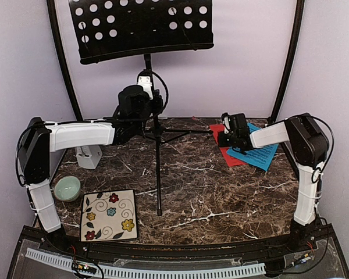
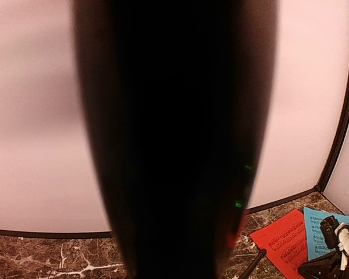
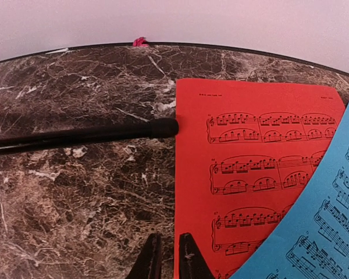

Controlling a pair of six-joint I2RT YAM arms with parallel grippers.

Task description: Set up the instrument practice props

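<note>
The black perforated music stand (image 1: 139, 26) stands upright on its tripod at the table's middle back. My left gripper (image 1: 145, 81) is up at its pole (image 1: 157, 168), just below the tray. A blurred black shape fills the left wrist view, hiding the fingers. The red sheet (image 3: 250, 174) lies flat at the back right, with the blue sheet (image 3: 331, 221) overlapping it. My right gripper (image 3: 170, 238) is low at the red sheet's left edge, its jaws a narrow gap apart. One finger is over the marble and one over the sheet. The whitish metronome (image 1: 88, 156) stands behind my left arm.
A pale green bowl (image 1: 67, 188) and a floral tile (image 1: 109, 214) lie at the front left. A tripod leg (image 3: 81, 136) ends at the red sheet's left edge. Curved black frame bars (image 1: 286, 64) rise at both back corners, in front of the wall.
</note>
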